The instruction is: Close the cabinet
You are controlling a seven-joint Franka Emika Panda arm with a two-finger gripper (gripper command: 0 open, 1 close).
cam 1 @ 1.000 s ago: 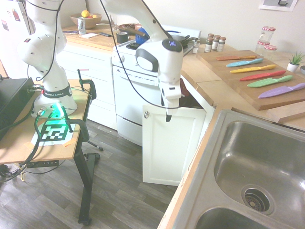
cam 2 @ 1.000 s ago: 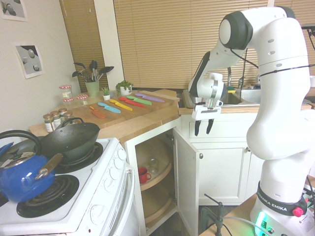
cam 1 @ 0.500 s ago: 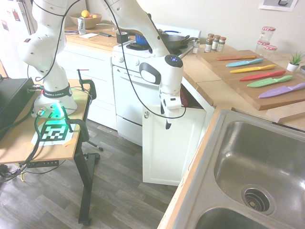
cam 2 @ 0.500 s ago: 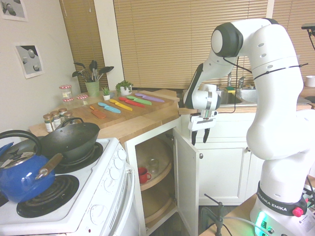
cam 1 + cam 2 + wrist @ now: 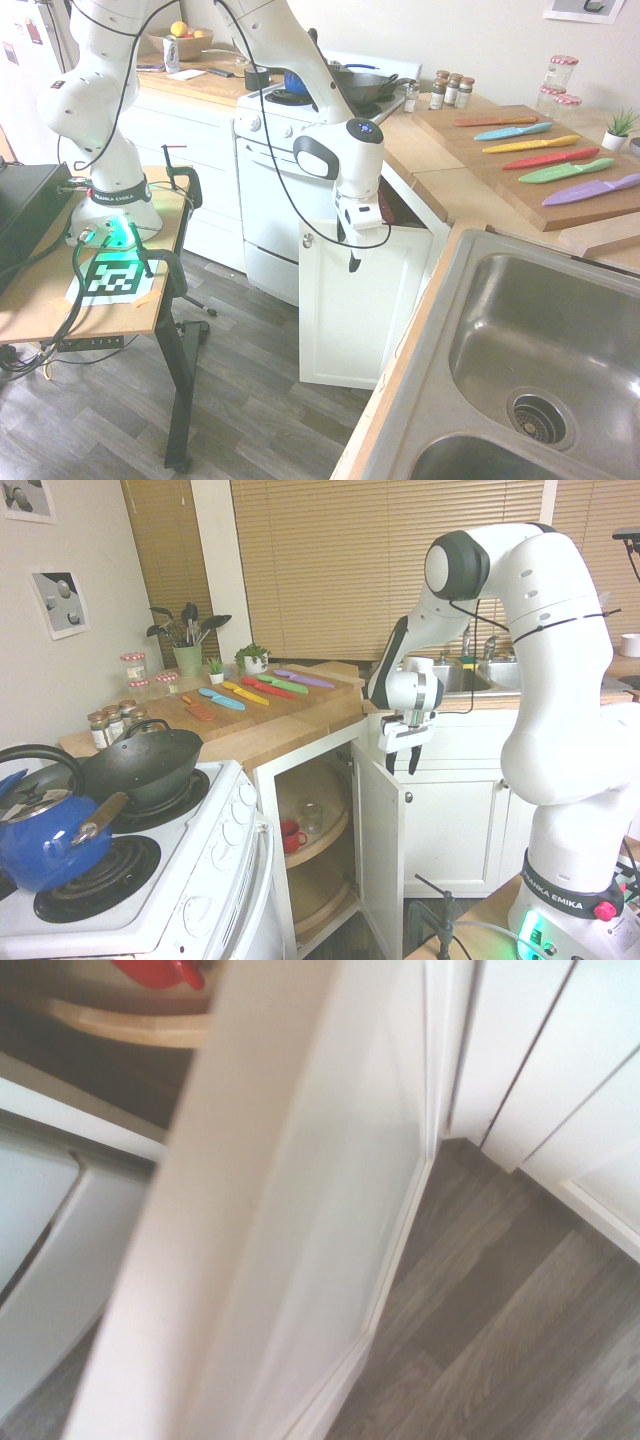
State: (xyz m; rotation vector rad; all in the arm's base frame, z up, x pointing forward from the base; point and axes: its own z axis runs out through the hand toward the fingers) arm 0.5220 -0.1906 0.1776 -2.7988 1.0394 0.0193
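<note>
The cabinet is a white base unit in the counter's corner, its tall panelled door swung half open. A small silver knob sits near the door's upper corner. Inside, round wooden shelves hold a red cup and a glass jar. My gripper hangs open, fingers pointing down, just above the door's top edge on its outer side and holding nothing. The wrist view looks down the door's outer face to the floor, with the red cup at the frame's rim.
A white oven stands beside the cabinet, with a blue kettle and a dark wok on its stovetop. Coloured knives lie on a cutting board. A steel sink is near. A small wooden table stands opposite.
My gripper has come down and moved closer to the door's top edge, still open. The door has not visibly moved.
</note>
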